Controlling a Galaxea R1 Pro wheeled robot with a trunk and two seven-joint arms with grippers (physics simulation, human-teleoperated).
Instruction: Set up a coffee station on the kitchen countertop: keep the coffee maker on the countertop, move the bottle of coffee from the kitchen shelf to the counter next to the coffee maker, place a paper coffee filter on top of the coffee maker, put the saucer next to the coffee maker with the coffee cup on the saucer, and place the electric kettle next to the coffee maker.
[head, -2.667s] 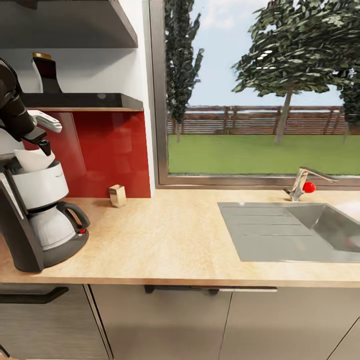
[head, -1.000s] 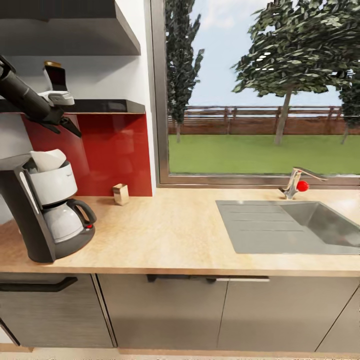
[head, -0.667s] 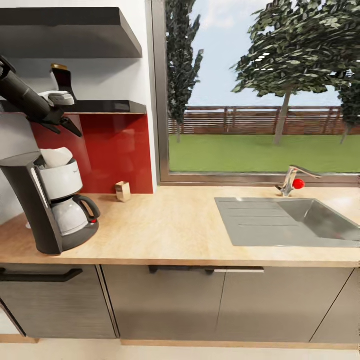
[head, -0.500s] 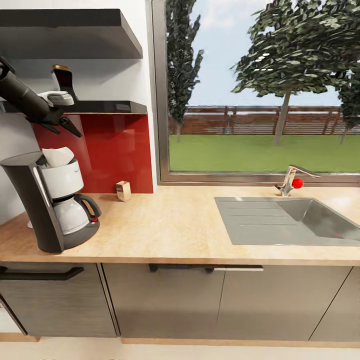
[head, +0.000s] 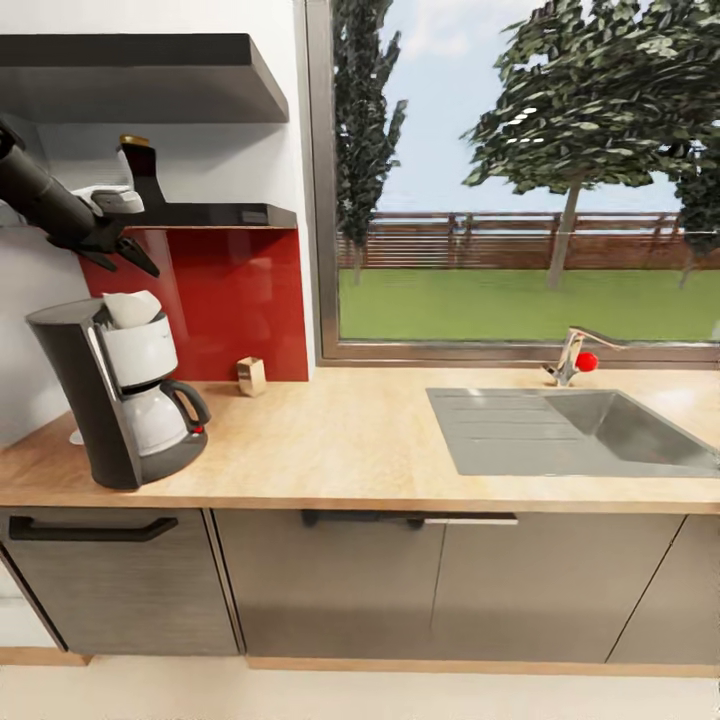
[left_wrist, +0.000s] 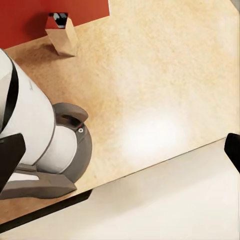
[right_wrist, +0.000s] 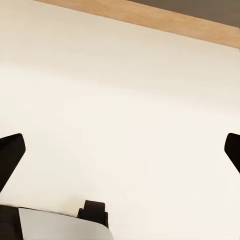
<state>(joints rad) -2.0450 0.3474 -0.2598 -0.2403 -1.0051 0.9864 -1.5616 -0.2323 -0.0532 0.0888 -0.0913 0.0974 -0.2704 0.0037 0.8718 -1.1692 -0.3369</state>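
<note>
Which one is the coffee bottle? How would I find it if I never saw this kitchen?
Start at the big window, then look left to the lower dark shelf above the red wall. The coffee bottle stands there: dark, with a gold cap, nothing else standing near it.

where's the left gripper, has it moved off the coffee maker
Yes. The left gripper has risen from just above the filter on the coffee maker to about the lower shelf.

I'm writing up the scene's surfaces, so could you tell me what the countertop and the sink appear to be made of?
Countertop: seemingly light wood or wood-look laminate, matte, with a mottled tan grain. Sink: probably brushed metal, judging by its grey satin sheen and ribbed draining board.
</note>
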